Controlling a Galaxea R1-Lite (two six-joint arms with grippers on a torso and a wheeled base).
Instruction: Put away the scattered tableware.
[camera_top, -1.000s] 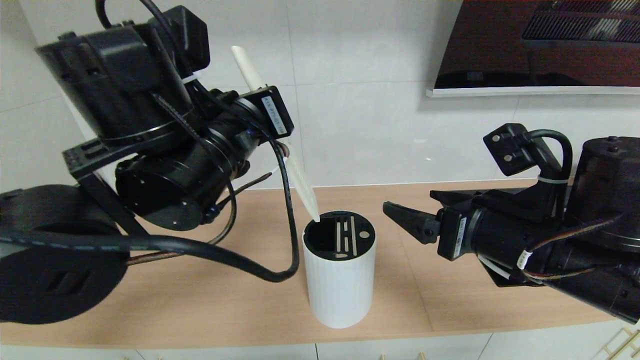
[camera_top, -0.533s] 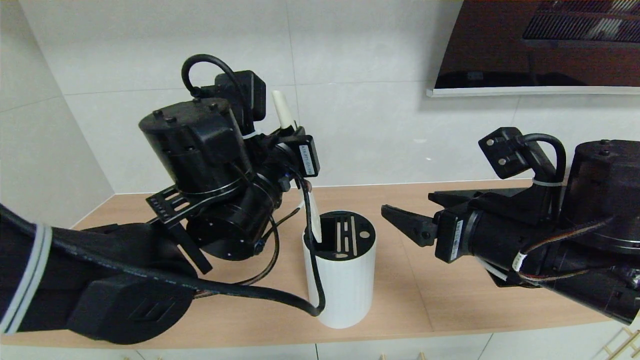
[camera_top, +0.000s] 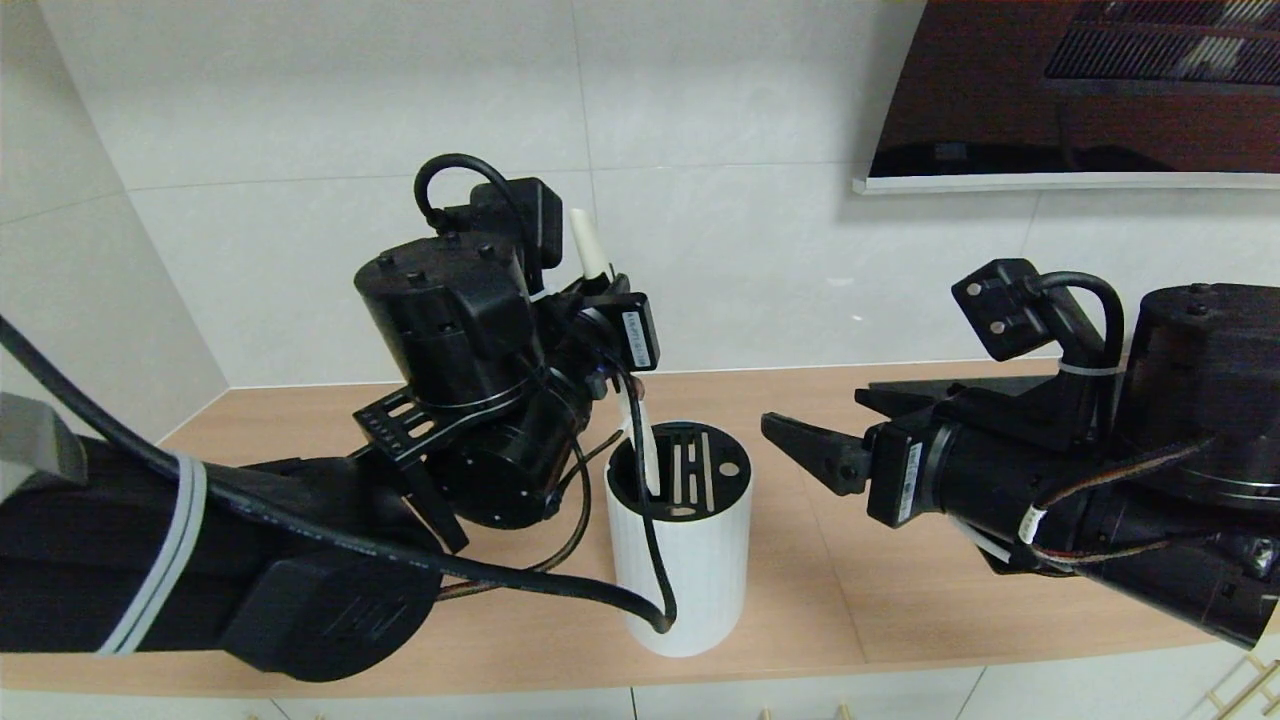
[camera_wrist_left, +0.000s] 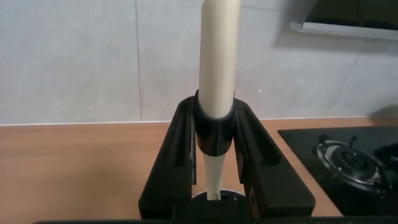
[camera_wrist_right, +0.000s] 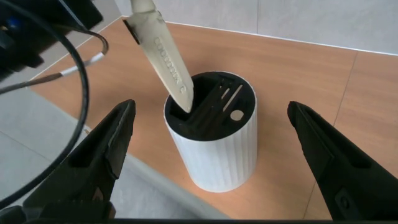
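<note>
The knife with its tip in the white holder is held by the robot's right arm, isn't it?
Not quite. The knife is clamped in the left fingers, not held by the right arm, as the head view shows. Its tip is indeed in the white holder. The right fingers stand open and empty beside the holder.

knife (camera_wrist_left: 219, 56) handle cut off, stove (camera_wrist_left: 348, 165) partly cropped

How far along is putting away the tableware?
Done: nothing stored yet; the narrow slots of the holder look empty. In hand: the left gripper is shut on the white knife, whose blade tip is inside the holder's wide opening. Left: lower it fully and release. The right gripper is open beside the holder.
</note>
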